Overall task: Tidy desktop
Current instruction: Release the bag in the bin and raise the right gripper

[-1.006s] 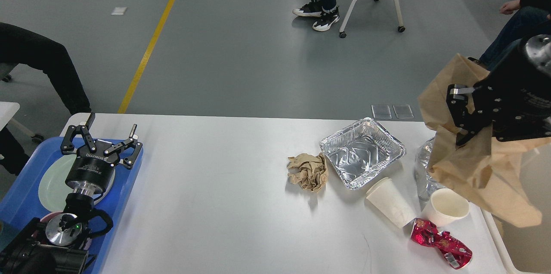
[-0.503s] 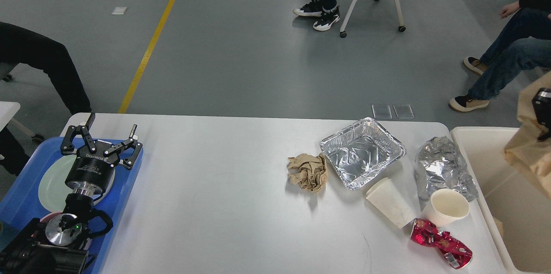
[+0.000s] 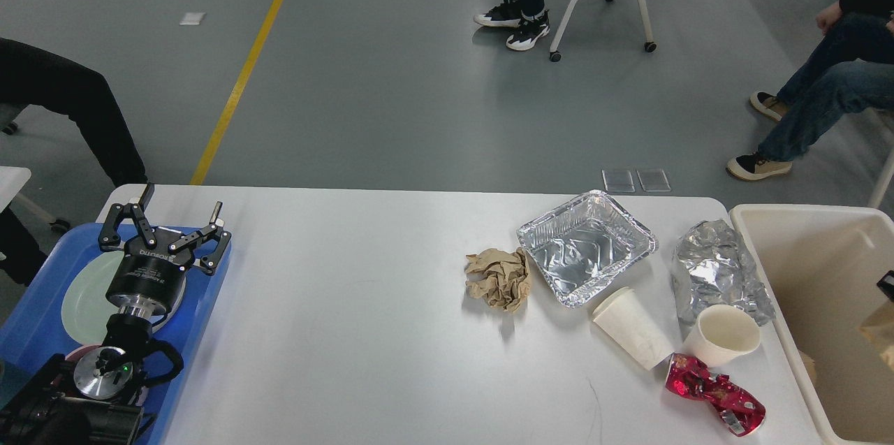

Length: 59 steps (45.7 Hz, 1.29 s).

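Left gripper (image 3: 165,221) spread over blue tray (image 3: 209,291); right barely visible (state unclear). Risk: brown paper (image 3: 881,337) snagging, missing beige bin (image 3: 803,211).

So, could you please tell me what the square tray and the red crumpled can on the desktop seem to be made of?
The square tray looks like thin aluminium foil: bright silver, mirror-like, with wrinkled walls and a rolled rim. The red can appears to be aluminium: glossy, sharply creased, with a speckled print.
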Tool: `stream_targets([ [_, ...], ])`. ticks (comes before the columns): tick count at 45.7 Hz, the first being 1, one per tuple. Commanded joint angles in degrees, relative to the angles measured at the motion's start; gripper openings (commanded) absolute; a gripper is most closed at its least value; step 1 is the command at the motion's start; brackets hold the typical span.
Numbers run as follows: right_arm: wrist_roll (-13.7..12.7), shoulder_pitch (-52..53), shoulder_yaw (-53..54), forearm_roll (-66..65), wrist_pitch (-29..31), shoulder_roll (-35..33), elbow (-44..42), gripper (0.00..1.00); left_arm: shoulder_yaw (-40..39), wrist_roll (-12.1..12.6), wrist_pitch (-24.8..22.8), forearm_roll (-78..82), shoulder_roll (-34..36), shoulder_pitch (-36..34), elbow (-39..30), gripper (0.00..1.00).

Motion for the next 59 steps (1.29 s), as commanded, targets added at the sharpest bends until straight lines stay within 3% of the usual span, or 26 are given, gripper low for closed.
stream_targets([
  [1,-0.1,-13.8,5.7,0.2,-0.3,5.2,-15.1,0.0,0.0,0.1,0.1,0.0,0.0,0.0,0.0,0.96],
  [8,0.0,-22.4,7.6,0.2,-3.0,11.0,-23.2,0.0,0.0,0.0,0.0,0.0,0.0,0.0,0.0,0.96],
  [21,-0.1,-24.9,8.1,0.3,-7.3,13.4,-23.1,0.0,0.0,0.0,0.0,0.0,0.0,0.0,0.0,0.96],
  [23,0.0,-24.9,8.1,0.3,-7.5,13.2,-23.1,0.19,0.0,0.0,0.0,0.0,0.0,0.0,0.0,0.96],
  [28,0.1,-25.6,8.0,0.2,-9.5,13.4,-22.9,0.77,0.0,0.0,0.0,0.0,0.0,0.0,0.0,0.96],
  [29,0.1,-25.6,8.0,0.2,-10.4,13.5,-22.9,0.96,0.0,0.0,0.0,0.0,0.0,0.0,0.0,0.96],
  [30,0.1,-25.6,8.0,0.2,-11.0,13.6,-22.9,1.0,0.0,0.0,0.1,0.0,0.0,0.0,0.0,0.96],
  [50,0.1,-24.4,8.1,-0.2,-11.6,12.9,-21.3,1.0,0.0,0.1,0.0,0.0,0.0,0.0,0.0,0.96],
  [59,0.0,-16.4,7.5,-1.2,-9.8,7.5,-12.4,1.0,0.0,0.0,0.0,0.0,0.0,0.0,0.0,0.96],
])
